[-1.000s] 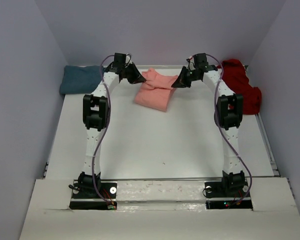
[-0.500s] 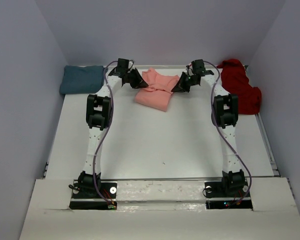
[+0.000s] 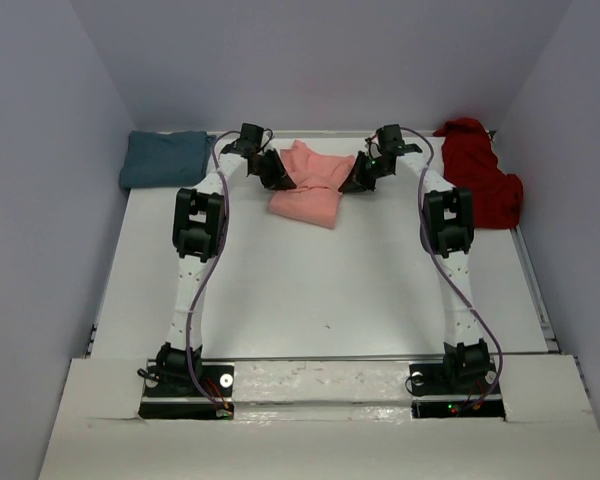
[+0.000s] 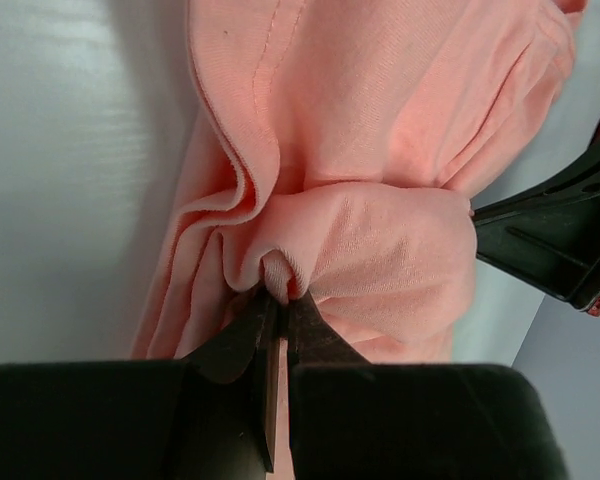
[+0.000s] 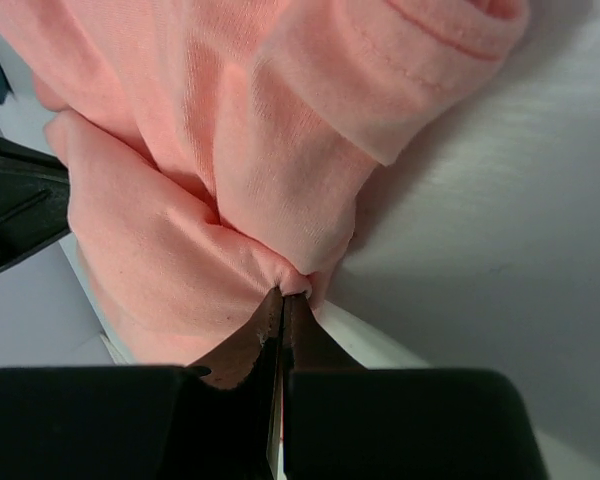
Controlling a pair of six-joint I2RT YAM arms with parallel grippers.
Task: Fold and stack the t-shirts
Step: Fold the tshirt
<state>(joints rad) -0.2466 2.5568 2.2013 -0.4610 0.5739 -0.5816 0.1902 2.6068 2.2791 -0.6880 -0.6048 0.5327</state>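
The left gripper [image 4: 278, 295] is pinching a small tuck of the salmon-pink t-shirt [image 4: 380, 120] between jaws that are standing almost together, with only the cloth between them. The right gripper [image 5: 282, 295] is doing the same on the opposite side, its jaws pressed tight on a fold of the same shirt [image 5: 230, 130]. In each wrist view the other arm's black gripper is showing at the edge of the fabric, so the two are sitting close across the bunched cloth.

From above, the left gripper [image 3: 280, 178] and the right gripper [image 3: 352, 180] are bracketing the far part of the salmon-pink t-shirt [image 3: 310, 195], which is lying crumpled at the far middle of the white table [image 3: 320, 290], its near part resting on the surface. The teal t-shirt [image 3: 162, 158] is lying folded in the far left corner. The dark red t-shirt [image 3: 485, 180] is lying heaped at the far right edge, well apart from the pink one.

Compared with a second ago, both grippers are sitting a little nearer the arms' bases. The pink shirt's far part is about as wide between them as before. The teal and dark red shirts are lying where they were.
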